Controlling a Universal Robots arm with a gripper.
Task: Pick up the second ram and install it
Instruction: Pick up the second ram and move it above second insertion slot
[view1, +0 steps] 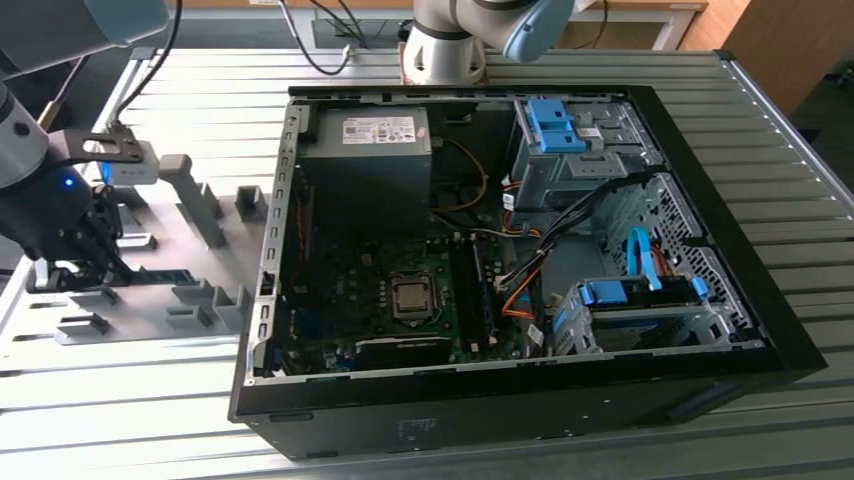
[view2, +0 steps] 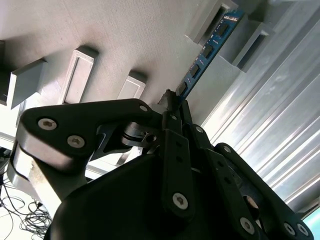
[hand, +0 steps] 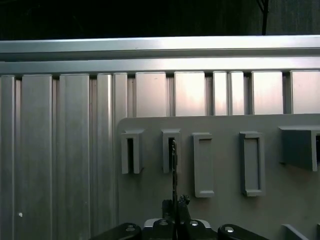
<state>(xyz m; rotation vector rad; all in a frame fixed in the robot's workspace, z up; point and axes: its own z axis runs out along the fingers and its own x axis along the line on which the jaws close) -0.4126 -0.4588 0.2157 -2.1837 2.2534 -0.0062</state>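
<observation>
**Pick-up step: claw closed on the ram at its holder.**

The ram (view2: 207, 47) stands on edge with its far end just above a grey holder (view2: 205, 20). The holder sits on the plate (view1: 160, 265) beside the open case (view1: 534, 395), at the exterior view's left. The claw (view2: 175, 102) has its fingers pinched almost together on the ram's near end, and I can see it touching nothing else. My judgement is that the pick-up is in hand and the install is not begun. Freeing so thin a strip called for a straight pull along the slot, with no twist.
</observation>
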